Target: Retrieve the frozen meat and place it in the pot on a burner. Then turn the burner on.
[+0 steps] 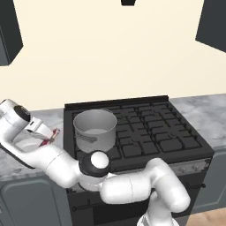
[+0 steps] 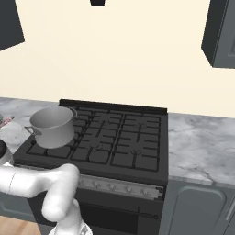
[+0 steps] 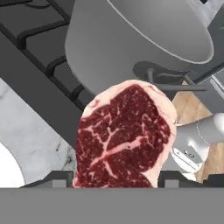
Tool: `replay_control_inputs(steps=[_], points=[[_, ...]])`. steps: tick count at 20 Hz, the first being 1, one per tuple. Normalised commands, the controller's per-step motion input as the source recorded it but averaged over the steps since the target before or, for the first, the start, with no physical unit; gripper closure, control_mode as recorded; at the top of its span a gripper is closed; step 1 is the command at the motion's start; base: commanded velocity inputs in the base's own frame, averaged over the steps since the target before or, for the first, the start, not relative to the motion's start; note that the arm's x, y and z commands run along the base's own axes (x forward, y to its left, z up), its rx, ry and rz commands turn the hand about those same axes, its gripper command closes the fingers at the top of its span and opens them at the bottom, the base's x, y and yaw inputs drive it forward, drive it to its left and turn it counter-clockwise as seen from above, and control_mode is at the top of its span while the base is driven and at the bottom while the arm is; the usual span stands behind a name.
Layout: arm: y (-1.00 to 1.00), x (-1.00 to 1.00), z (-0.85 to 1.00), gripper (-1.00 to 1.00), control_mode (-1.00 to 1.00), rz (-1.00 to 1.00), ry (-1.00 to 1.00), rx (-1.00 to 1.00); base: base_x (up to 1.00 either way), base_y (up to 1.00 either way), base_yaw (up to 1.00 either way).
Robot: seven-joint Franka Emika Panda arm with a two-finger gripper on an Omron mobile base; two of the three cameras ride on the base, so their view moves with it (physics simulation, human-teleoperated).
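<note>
The frozen meat [image 3: 122, 135], a red marbled steak with a whitish edge, hangs upright between my fingers, and my gripper [image 3: 116, 179] is shut on it. From the left base view the gripper [image 1: 44, 134] holds the meat [image 1: 52, 134] over the counter just left of the stove. The grey metal pot [image 1: 95, 128] [image 2: 53, 126] [image 3: 131, 39] stands upright on the front-left burner [image 1: 118, 146] [image 2: 41, 149], its short side handle facing me. The meat is still left of the pot and outside it.
A round white plate [image 1: 17, 150] [image 3: 6, 170] lies on the marble counter below the hand. The black stove top [image 2: 124, 133] has several grates, with knobs [image 2: 114, 186] along its front. More counter [image 2: 197, 137] runs to the right. Dark cabinets hang above.
</note>
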Motion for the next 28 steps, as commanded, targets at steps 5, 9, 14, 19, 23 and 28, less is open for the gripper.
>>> replay_control_inputs(steps=[5,9,14,19,23,28], points=[[-0.71,-0.53,0.42,1.0,-1.0,0.07,-0.36,0.11,0.0,0.0,0.0],[-0.77,-0.62,0.39,1.0,-1.0,0.11,-0.39,0.12,0.0,0.0,0.0],[-0.79,-0.16,0.64,1.0,-1.0,0.07,-0.06,0.26,0.0,0.0,0.0],[-0.87,0.29,0.2,1.0,-1.0,0.13,0.16,0.22,0.0,0.0,0.0],[-0.54,0.28,0.46,1.0,-1.0,0.05,0.12,0.18,0.0,0.0,0.0],[-0.08,0.63,0.19,1.0,-1.0,0.09,0.13,0.09,0.0,0.0,0.0]])
